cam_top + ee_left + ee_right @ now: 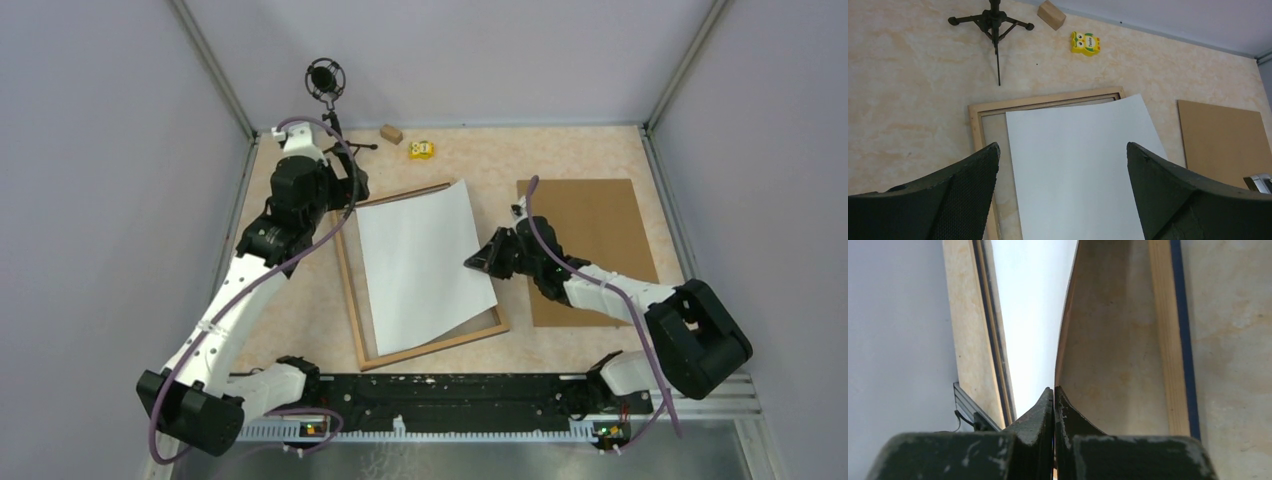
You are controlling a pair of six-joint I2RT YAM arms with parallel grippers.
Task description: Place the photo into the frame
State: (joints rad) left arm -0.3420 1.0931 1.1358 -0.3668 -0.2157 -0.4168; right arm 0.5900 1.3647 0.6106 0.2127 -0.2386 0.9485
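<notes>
The photo (420, 265) lies white back up, skewed across the frame (350, 290), which lies light wood face up. My right gripper (478, 262) is shut on the photo's right edge and holds that edge lifted. In the right wrist view the photo (1030, 315) curves away edge-on from the shut gripper (1054, 390), with the frame's rail (1163, 340) and its blue side beneath. My left gripper (345, 190) is open and empty above the frame's far left corner. In the left wrist view the gripper (1062, 147) hovers over the photo (1078, 165) and frame (977, 130).
A plain brown backing board (590, 240) lies right of the frame, under the right arm; it also shows in the left wrist view (1223, 135). At the back stand a microphone tripod (326, 80), a wooden block (391, 133) and a yellow owl toy (421, 150).
</notes>
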